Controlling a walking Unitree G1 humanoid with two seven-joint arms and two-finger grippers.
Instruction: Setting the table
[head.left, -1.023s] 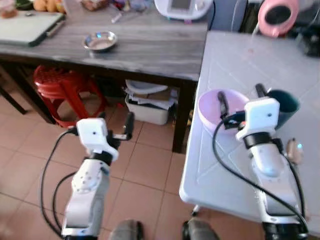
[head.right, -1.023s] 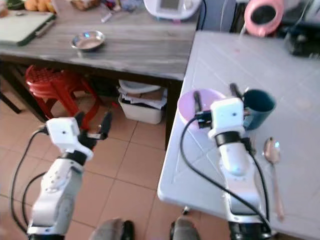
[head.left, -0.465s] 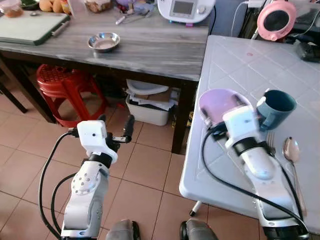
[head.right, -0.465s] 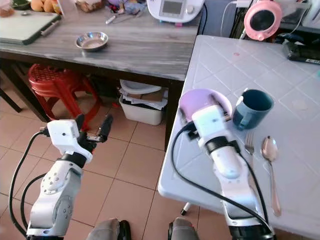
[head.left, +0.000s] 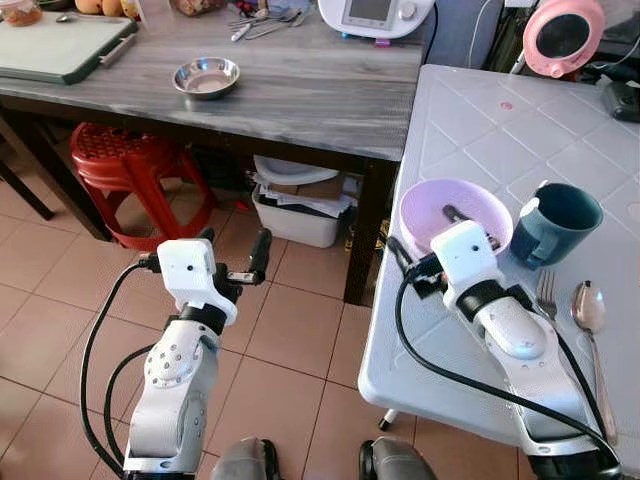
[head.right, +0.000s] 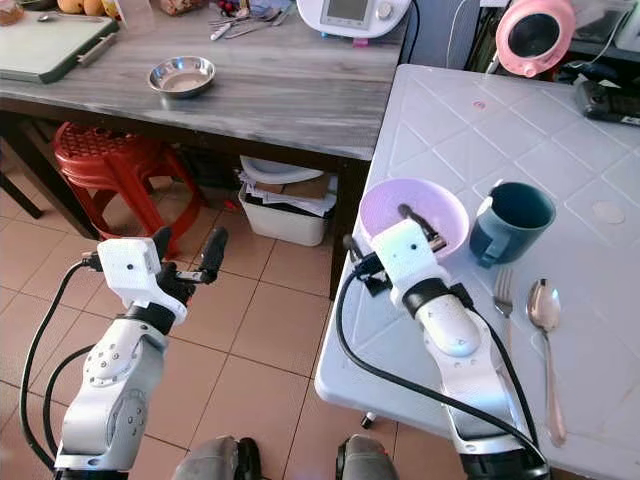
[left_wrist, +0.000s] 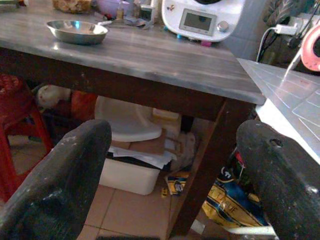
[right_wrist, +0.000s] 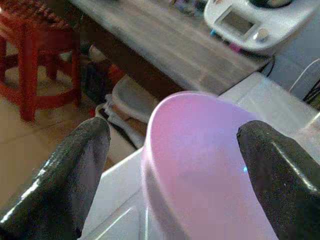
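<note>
White table (head.left: 480, 150), near left corner: we log a pink bowl (head.left: 428, 208) just inside the left edge. Beside it, further in from that edge, stands a teal mug (head.left: 560, 215); nearer the front edge lie a fork (head.left: 546, 292) and a spoon (head.left: 588, 310), side by side.

Right gripper (head.left: 425, 232): at the bowl's near-left rim. From the head we see one finger over the bowl's hollow and the other outside the rim, just inside the table's left edge. The right wrist view adds what the head cannot: both fingers (right_wrist: 80, 170) spread wide with only the bowl's rim between them, gaps on each side, nothing clamped.

Left gripper (head.left: 232, 255): held over the tiled floor (head.left: 290, 340), fingers wide apart, empty. Its wrist view looks under the grey wooden table (left_wrist: 150, 55) to a white bin (left_wrist: 125, 150), and level across the top to a steel dish (left_wrist: 76, 31) and a white appliance (left_wrist: 202, 17).

Open room: bare tabletop between bowl and front edge; bare floor in front of the white bin.
</note>
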